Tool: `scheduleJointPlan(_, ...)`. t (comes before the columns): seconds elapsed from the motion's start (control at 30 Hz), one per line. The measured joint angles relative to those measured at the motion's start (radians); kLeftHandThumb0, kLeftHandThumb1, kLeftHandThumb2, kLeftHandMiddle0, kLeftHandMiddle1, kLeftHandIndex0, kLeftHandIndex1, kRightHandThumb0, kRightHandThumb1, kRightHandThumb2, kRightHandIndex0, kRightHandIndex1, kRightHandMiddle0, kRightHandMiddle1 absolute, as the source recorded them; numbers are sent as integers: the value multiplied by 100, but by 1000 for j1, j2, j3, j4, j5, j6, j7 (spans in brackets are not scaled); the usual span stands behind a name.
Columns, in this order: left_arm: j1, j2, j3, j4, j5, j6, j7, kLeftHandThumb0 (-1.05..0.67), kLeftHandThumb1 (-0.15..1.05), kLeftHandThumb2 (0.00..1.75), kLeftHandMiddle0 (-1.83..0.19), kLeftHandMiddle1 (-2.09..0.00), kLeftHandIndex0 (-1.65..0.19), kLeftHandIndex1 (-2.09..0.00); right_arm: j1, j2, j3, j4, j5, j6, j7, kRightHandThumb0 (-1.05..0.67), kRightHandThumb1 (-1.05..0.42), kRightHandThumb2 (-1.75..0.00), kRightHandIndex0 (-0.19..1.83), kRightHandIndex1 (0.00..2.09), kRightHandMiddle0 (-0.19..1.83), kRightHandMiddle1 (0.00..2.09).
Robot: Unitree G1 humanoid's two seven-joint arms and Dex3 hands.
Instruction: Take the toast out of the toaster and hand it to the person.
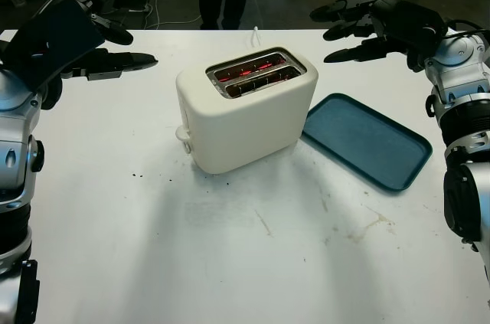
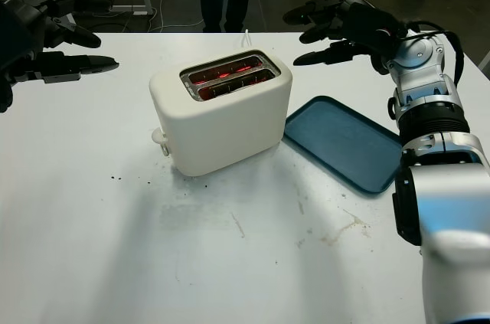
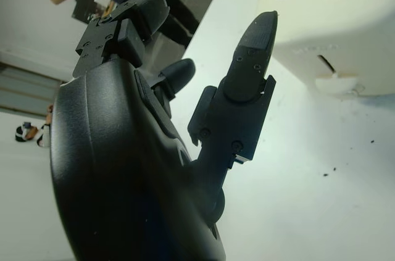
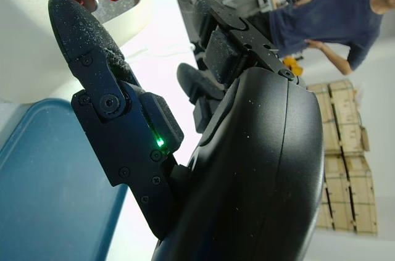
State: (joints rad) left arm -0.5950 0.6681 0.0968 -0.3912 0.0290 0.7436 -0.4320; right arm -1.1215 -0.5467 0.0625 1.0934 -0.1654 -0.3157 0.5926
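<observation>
my left hand [image 1: 92,37] and right hand [image 1: 367,25] hover open and empty above the bench [image 1: 230,247], the glowing toaster [image 1: 245,109] sitting between them.

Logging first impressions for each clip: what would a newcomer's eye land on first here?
The cream toaster at the table's middle, its two slots glowing red inside. Next, the robot's black hands raised on either side of it, the left hand and the right hand, both open and holding nothing. A dark teal tray lies beside the toaster on the right hand's side.
</observation>
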Motion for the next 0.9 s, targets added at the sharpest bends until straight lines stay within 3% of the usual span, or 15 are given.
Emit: scheduleJointPlan(0.9, 0, 0, 0, 0, -1, 0, 0, -32, 80, 0, 0, -127, -9, -84, 0, 0, -20, 3, 2, 0, 0, -83, -72, 0, 34, 65, 63, 1)
